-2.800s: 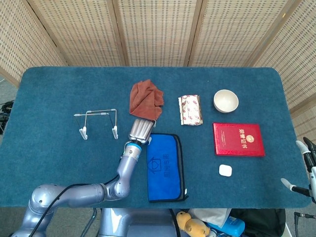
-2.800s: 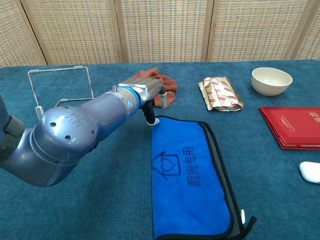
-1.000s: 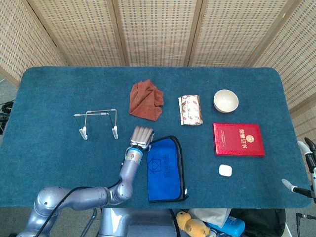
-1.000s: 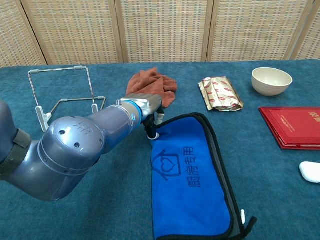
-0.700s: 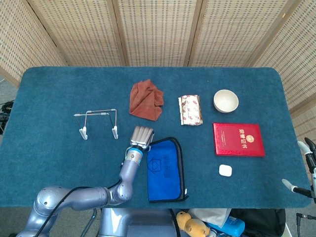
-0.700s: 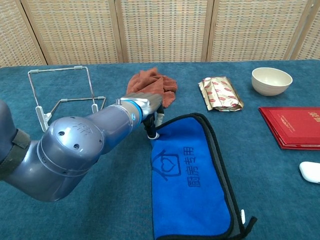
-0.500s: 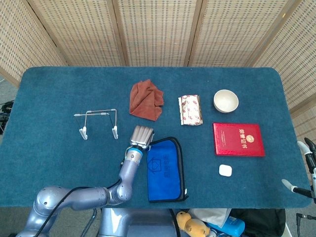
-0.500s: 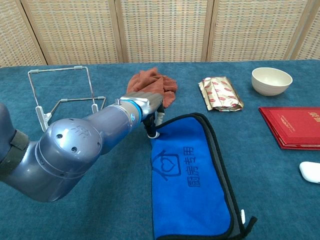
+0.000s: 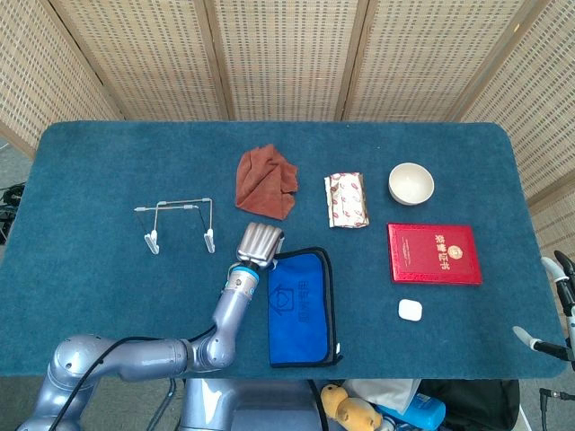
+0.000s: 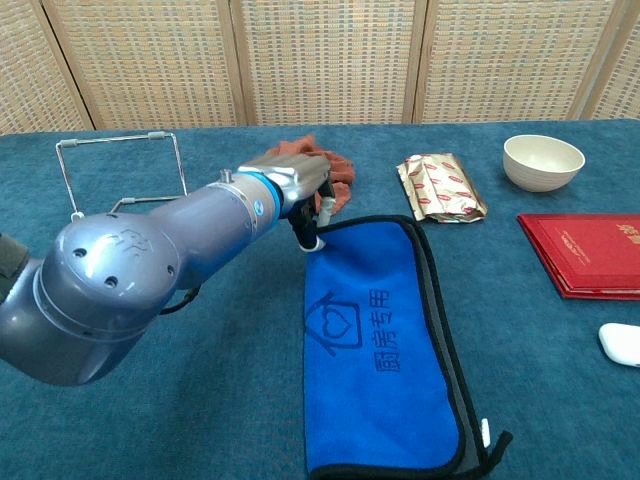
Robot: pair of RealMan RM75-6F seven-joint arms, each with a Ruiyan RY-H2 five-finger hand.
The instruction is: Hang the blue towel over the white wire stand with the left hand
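Pinching the blue towel (image 10: 385,345) by its far-left corner, left hand (image 9: 259,243) has raised that corner (fingers closed on cloth), white wire stand (image 9: 178,223) unreached.

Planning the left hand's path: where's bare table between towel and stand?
Bare carpet runs from the blue towel left to the white wire stand, and beyond it to the table edge. Crowded: rust cloth just behind the left hand.

left arm (image 10: 130,265): showing glossy grey-blue rounded shell | wrist: wearing bright blue ring | left hand (image 9: 259,242): showing ribbed silver metal | black cable running beside arm
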